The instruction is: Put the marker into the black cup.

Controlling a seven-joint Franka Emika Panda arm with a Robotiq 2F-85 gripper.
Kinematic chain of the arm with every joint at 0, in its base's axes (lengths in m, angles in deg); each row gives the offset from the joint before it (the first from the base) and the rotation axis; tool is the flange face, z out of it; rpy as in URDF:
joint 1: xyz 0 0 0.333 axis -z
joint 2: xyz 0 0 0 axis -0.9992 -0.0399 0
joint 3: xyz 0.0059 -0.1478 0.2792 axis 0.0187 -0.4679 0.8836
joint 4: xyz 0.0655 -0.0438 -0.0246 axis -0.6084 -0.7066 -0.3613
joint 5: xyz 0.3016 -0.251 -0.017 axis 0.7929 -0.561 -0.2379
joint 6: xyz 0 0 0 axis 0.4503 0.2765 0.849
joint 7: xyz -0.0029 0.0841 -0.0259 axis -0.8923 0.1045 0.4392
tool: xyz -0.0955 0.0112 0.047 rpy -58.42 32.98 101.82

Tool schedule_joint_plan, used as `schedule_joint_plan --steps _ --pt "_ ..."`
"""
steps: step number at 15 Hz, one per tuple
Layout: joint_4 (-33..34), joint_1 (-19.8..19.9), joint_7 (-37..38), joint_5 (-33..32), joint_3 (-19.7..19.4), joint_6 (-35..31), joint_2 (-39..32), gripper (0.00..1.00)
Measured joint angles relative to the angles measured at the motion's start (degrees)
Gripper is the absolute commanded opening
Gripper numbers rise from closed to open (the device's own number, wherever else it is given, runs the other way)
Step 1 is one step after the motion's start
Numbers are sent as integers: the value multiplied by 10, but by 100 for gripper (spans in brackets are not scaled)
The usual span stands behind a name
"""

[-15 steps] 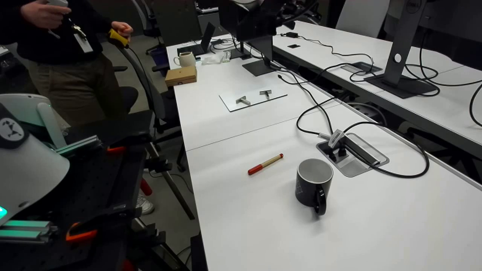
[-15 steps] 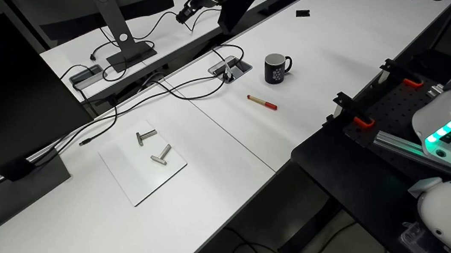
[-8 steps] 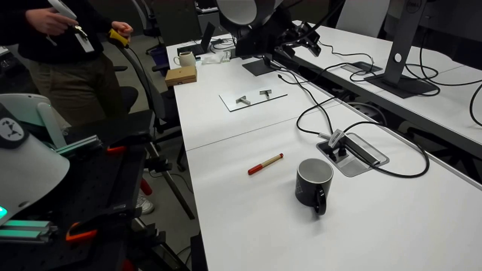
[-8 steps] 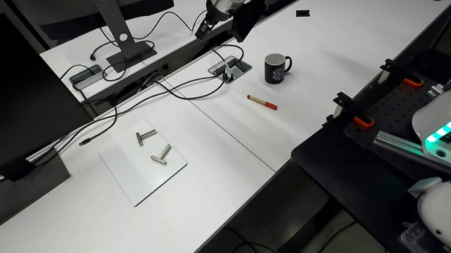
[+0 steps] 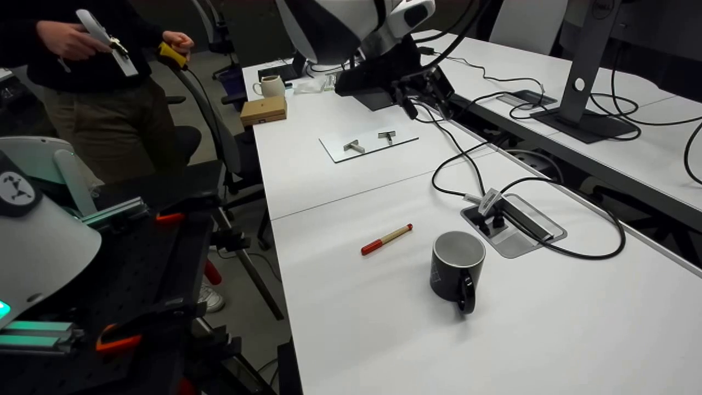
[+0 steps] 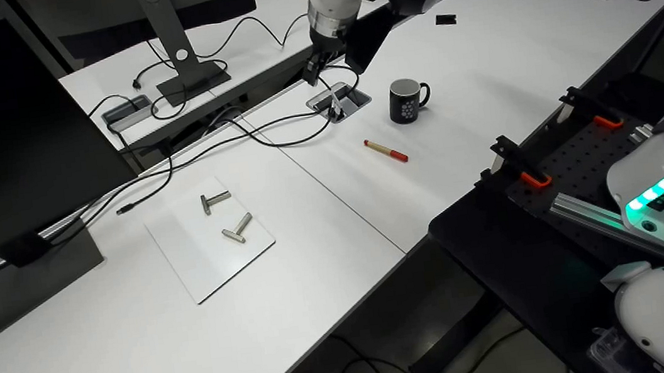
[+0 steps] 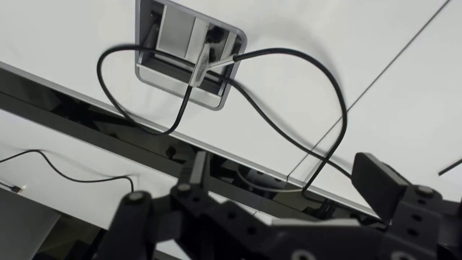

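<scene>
The marker point(image 5: 387, 240) lies flat on the white table in both exterior views point(image 6: 386, 151). It has a tan body, a long red cap and a small red end. The black cup point(image 5: 452, 277) stands upright beside it, also in both exterior views point(image 6: 403, 105), with a pale inside, a handle and a light mark. My gripper point(image 5: 428, 109) hangs above the table's far edge, apart from both, and shows near the cable box in an exterior view point(image 6: 312, 76). In the wrist view its fingers point(image 7: 287, 177) are wide apart with nothing between them. Marker and cup are out of the wrist view.
A grey cable box point(image 5: 513, 247) is set in the table near the cup, with black cables point(image 7: 337, 94) looping up from it below my gripper. A thin white board point(image 6: 208, 259) bears two metal T-shaped pieces. A monitor point(image 6: 10, 143) stands by the table's edge.
The arm and gripper have come down and in over the table's edge, toward the cable box. The marker and the cup have not moved.
</scene>
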Motion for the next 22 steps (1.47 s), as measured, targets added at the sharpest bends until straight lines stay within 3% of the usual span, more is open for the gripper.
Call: schedule_joint_plan --steps 4,9,14,22 --pt "-9 -1 -131 129 10 16 -21 100" --pt "-10 0 -226 233 25 81 -47 100" --pt "-9 -62 -310 376 -42 84 -50 100" --pt "-2 -147 -364 513 -143 77 -75 100"
